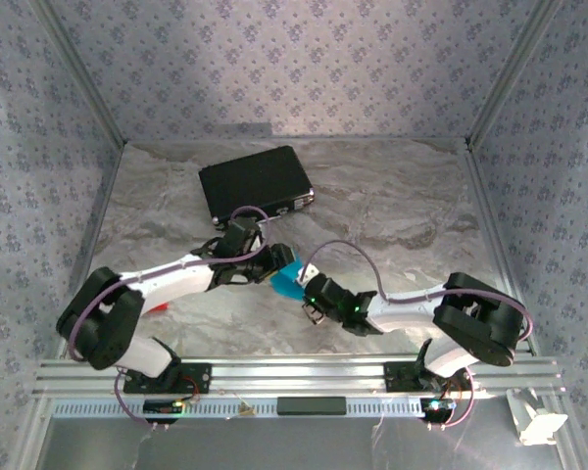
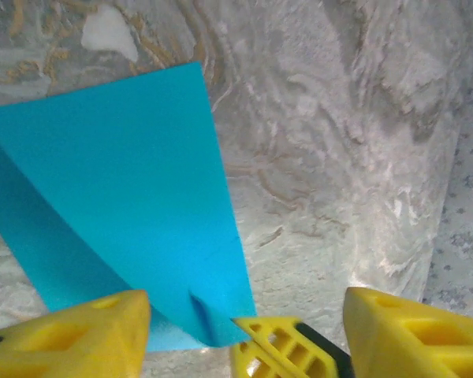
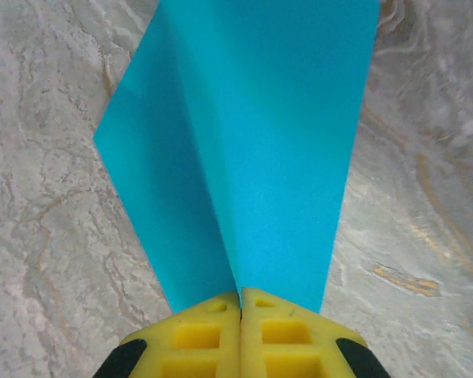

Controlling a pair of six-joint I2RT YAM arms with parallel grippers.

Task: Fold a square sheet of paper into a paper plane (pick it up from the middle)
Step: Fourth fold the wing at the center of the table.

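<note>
One cyan paper [image 3: 252, 157] | right jaws clamped on its narrow end | left jaws wide apart | from above mostly hidden

A robot lab's test booth (patterned walls [image 1: 294, 69], aluminium frame [image 1: 294, 373]) around a marbled tabletop [image 1: 392, 206].

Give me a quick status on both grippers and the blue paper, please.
Left gripper open at edge of blue paper. Right gripper shut on its creased end. Black case well behind, clear.

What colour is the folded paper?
Bright cyan-blue paper, plain and unmarked; clearest in the right wrist view.
</note>
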